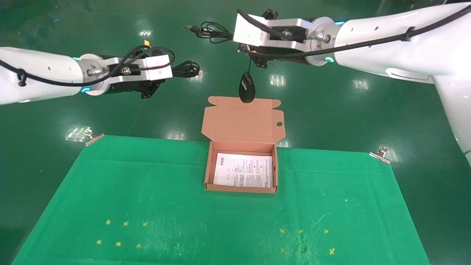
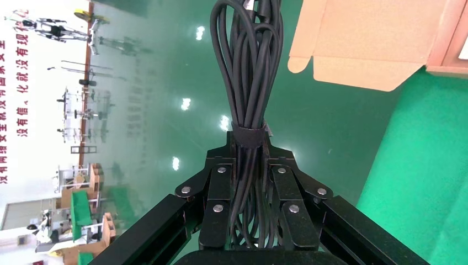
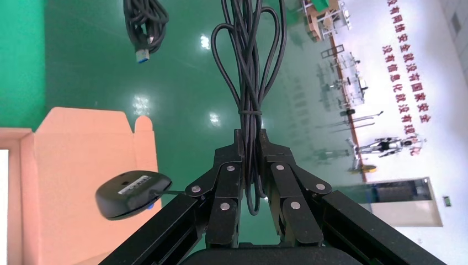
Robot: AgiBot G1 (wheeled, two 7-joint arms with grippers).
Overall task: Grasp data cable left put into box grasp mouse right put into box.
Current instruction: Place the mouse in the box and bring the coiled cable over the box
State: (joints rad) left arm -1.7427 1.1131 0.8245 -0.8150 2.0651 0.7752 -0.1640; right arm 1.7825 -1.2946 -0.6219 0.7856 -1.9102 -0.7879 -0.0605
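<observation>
Left gripper (image 2: 251, 182) clamps the data cable (image 2: 248, 83); right gripper (image 3: 251, 176) pinches the cord — mouse (image 1: 247, 87) dangling below. Steady it over the box (image 1: 241, 167) — lower slowly.

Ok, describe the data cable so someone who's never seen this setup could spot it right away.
Start at the pink box on the green mat, then look up to the left pincer raised above the floor. The data cable is the strapped black bundle shut in it; unlike the cord in the right pincer, no mouse dangles below.
</observation>
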